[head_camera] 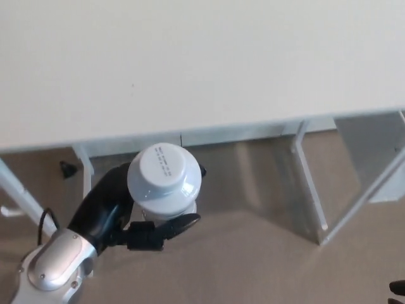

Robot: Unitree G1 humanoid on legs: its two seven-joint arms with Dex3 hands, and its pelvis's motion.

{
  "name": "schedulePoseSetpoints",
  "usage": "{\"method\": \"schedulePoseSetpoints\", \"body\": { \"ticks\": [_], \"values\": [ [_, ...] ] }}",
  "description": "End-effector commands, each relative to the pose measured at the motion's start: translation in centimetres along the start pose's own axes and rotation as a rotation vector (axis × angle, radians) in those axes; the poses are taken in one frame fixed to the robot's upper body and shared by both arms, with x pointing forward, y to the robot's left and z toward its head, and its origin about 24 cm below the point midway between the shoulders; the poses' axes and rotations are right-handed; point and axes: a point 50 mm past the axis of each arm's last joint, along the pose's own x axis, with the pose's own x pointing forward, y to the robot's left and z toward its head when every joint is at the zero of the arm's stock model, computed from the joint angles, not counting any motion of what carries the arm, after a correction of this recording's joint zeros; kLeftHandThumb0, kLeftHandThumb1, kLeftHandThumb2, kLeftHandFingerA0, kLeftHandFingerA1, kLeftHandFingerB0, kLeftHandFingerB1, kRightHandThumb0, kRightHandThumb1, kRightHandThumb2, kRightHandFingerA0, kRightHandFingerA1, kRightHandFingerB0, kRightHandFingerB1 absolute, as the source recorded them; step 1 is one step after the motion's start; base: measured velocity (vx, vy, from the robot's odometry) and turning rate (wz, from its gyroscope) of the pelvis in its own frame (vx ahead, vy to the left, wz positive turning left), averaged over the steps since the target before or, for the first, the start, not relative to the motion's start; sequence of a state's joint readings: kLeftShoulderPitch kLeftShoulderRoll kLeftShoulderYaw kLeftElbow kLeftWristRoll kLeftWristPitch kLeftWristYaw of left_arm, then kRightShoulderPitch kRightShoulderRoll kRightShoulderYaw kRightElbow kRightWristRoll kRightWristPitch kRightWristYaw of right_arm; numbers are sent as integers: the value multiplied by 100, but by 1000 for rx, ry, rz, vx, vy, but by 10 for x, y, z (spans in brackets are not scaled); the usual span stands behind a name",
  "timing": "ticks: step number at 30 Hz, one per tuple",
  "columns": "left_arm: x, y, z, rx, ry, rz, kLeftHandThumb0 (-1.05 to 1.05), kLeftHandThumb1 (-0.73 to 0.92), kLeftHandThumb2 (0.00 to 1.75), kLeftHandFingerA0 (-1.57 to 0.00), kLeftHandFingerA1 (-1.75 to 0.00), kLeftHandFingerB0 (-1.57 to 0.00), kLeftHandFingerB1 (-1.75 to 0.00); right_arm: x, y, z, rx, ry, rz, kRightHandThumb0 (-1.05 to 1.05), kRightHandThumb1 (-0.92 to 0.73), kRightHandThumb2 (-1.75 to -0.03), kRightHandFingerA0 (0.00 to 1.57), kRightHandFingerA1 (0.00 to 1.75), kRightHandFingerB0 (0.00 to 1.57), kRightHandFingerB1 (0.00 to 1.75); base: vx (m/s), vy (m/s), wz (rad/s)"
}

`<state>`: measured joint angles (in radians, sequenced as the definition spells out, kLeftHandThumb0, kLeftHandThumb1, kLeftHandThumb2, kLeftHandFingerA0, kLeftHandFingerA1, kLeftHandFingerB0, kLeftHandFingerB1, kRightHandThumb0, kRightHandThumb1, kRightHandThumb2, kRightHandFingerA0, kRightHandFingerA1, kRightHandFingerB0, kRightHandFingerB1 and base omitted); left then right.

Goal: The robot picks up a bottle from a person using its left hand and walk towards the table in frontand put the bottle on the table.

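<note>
Left hand [126,221] clasps bottle [163,172], fingers closed round body; bottle upright, cap up. Table [202,63] straight ahead, bottle just short of edge.

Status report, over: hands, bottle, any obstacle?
Left hand shut on white bottle. Bottle short of table edge. Right hand barely in frame. No obstacle seen.

Broad cream table [253,63] on white frame legs [309,183] above smooth tan floor [253,272]
</note>
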<state>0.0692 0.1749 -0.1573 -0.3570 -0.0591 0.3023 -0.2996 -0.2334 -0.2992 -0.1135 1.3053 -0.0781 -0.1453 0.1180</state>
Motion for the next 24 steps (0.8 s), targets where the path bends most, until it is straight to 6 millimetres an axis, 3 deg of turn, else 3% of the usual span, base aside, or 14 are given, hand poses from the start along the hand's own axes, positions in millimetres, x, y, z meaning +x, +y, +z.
{"method": "schedulePoseSetpoints", "body": {
  "ticks": [1, 17, 24],
  "values": [
    [-1, -2, 6, 13, -47, -15, -15, 75, 81, -103, -131, -79, -94, -3, -6, -9, -10, 26, -11, -40, -59, -57, 66, 46, 56, 40, 457, 159, 14],
    [-1, 1, 16, -7, -75, -5, -14, 78, 79, -100, -132, -75, -94, -3, -5, -10, -16, 28, -3, -39, -61, -58, 67, 46, 57, 42, 339, -63, 1],
    [4, 14, 15, -12, -81, 38, -15, 76, 80, -103, -130, -78, -93, -2, -4, -9, -23, 33, -3, -40, -61, -58, 68, 47, 57, 41, 33, 138, 2]
  ]
}}
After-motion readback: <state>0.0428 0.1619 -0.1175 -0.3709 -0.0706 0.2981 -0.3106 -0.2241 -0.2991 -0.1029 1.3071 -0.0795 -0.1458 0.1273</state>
